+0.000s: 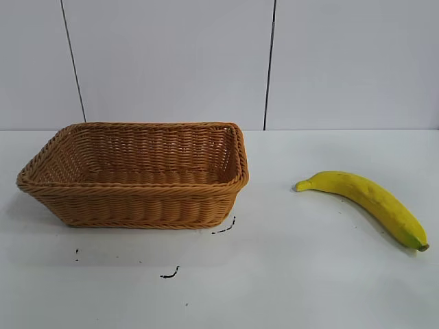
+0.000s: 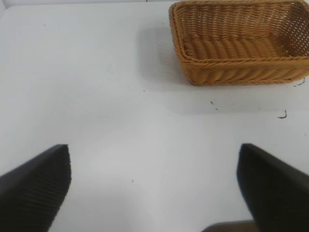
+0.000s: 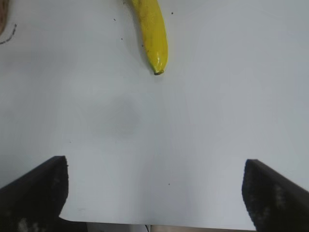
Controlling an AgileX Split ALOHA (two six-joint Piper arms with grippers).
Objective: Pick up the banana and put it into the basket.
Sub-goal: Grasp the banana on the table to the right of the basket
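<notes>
A bright yellow curved banana (image 1: 370, 199) lies on the white table at the right, its dark tip toward the front right. It also shows in the right wrist view (image 3: 152, 34), well ahead of my right gripper (image 3: 154, 166), which is open and empty above bare table near the edge. The tan woven basket (image 1: 137, 205) stands at the left and is empty. It also shows in the left wrist view (image 2: 241, 70), far ahead of my left gripper (image 2: 154, 157), which is open and empty. Neither gripper shows in the exterior view.
Small black marks (image 1: 170, 274) dot the table in front of the basket. The white table (image 1: 288, 274) runs between basket and banana. A white panelled wall (image 1: 171, 62) stands behind.
</notes>
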